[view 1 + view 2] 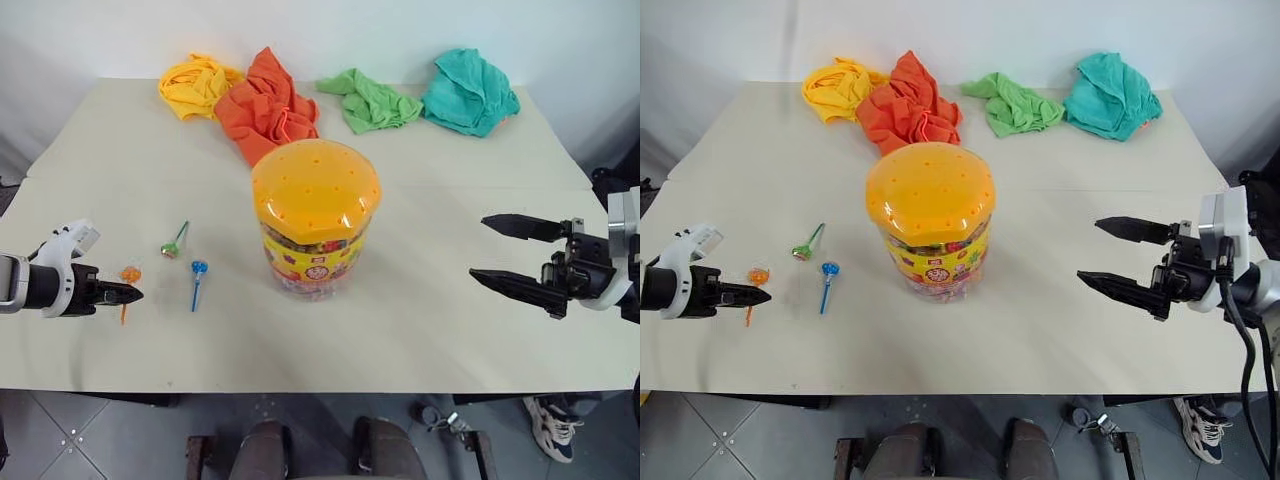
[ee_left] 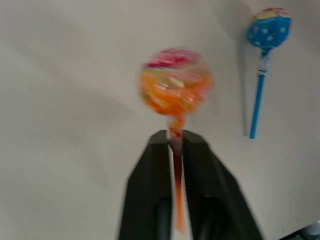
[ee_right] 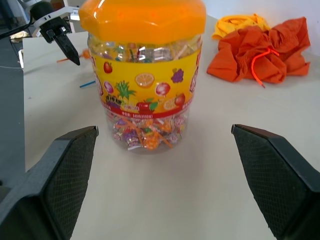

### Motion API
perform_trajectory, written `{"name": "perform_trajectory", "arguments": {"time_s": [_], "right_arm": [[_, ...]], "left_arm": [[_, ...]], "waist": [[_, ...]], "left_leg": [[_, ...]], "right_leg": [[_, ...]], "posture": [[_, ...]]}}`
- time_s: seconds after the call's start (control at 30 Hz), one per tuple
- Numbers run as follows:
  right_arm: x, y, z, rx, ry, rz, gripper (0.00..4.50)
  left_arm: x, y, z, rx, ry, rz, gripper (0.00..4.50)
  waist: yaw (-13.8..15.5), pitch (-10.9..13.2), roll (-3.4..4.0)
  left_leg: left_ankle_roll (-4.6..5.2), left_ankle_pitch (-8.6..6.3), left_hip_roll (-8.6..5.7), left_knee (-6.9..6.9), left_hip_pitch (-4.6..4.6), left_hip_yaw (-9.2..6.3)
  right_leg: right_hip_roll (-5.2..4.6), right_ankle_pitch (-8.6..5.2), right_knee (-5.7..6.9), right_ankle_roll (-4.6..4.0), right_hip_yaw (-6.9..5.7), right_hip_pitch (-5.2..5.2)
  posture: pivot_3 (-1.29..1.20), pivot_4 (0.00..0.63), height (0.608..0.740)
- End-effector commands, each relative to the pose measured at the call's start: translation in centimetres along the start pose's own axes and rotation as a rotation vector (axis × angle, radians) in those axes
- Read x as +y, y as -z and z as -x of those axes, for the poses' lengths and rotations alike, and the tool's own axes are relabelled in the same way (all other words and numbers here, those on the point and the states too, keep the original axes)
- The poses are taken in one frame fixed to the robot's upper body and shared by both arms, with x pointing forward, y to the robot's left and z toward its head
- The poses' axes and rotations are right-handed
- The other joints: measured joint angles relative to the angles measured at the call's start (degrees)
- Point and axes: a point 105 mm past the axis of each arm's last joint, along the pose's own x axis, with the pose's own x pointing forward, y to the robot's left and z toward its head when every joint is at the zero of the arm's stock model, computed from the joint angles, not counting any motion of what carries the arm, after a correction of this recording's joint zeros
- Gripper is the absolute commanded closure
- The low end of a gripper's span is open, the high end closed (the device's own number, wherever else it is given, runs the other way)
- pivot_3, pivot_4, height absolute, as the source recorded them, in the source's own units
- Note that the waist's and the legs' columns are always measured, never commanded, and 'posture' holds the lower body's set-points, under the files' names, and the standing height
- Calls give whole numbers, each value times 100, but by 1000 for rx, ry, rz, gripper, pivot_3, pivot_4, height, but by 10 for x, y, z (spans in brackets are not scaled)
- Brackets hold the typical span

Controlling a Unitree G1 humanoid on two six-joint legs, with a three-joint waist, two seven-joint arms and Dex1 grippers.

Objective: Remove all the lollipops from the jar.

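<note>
We see the left claw [image 2: 175, 142] nipping the orange lollipop [image 2: 175, 87] by its stick, low over the table [image 1: 450, 340]; the blue lollipop [image 1: 199, 268] and green lollipop [image 1: 171, 248] lie nearby; the right claw [image 1: 495, 250] gapes beside the jar [image 1: 315, 215].

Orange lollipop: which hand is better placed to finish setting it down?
Left. The left hand has the orange lollipop by its stick, low over the table beside the blue lollipop. The right hand hangs open beyond the jar.
</note>
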Motion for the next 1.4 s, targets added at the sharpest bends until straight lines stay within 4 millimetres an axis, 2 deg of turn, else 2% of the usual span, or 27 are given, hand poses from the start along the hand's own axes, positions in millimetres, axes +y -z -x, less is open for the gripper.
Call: {"name": "perform_trajectory", "arguments": {"time_s": [0.03,0.2,0.3,0.33,0.43,0.57,0.63,0.73,0.87,1.03,1.27,1.4], "right_arm": [[-2,-7,2,-17,8,34,0],[-2,-8,10,-2,17,44,0],[-3,-11,15,3,32,57,0],[-3,-12,16,2,38,60,0],[-7,-17,19,-4,69,72,0],[-13,-28,21,-31,96,95,0],[-13,-34,19,-49,96,102,0],[-13,-38,17,-49,82,109,0],[-13,-38,14,-42,66,100,0],[-15,-31,15,-28,59,76,0],[-9,-3,20,60,39,9,0],[-10,5,22,69,43,-3,0]], "left_arm": [[-4,-12,11,-64,-6,-18,2563],[-9,-19,18,-121,16,-29,1050],[-29,-37,26,-300,151,-147,136],[-37,-43,31,-368,200,-187,62],[-67,-62,54,-650,417,-350,62],[-96,-54,66,-741,596,-606,62],[-99,-53,69,-786,600,-680,62],[-99,-56,67,-825,581,-686,62],[-103,-39,71,-889,597,-866,62],[-96,-24,68,-813,613,-828,62],[-63,-4,65,-713,513,-885,62],[-49,-3,65,-725,488,-875,62]], "waist": [[0,0,0],[-16,0,0],[-13,0,0],[-5,0,0],[-5,0,0],[-24,0,0],[-34,2,3],[-27,2,3],[-27,2,2],[-14,2,2],[-22,4,5],[-21,6,10]], "left_leg": [[0,0,0,0,0,0],[0,0,0,0,1,3],[0,0,0,0,1,4],[0,0,0,1,1,4],[0,0,2,4,-1,2],[-1,0,2,5,0,5],[-1,0,2,2,3,10],[-1,0,3,2,3,9],[1,-1,2,3,2,10],[2,-2,3,3,2,7],[3,-3,3,-2,2,8],[4,-4,3,-2,2,8]], "right_leg": [[0,0,0,0,0,0],[1,0,1,0,0,0],[1,0,1,0,0,0],[0,0,2,0,1,0],[-1,0,2,0,-1,0],[-1,0,3,0,-2,0],[0,0,2,0,0,0],[1,0,1,0,0,0],[-1,0,0,0,2,0],[-1,0,-2,0,1,0],[-2,0,-5,0,-1,0],[-2,0,-5,0,-1,0]], "posture": [[0,150,740],[0,150,740],[0,150,740],[0,150,740],[0,150,740],[0,150,740],[0,150,740],[0,150,740],[0,150,740],[0,150,740],[0,150,740],[0,150,740]]}}
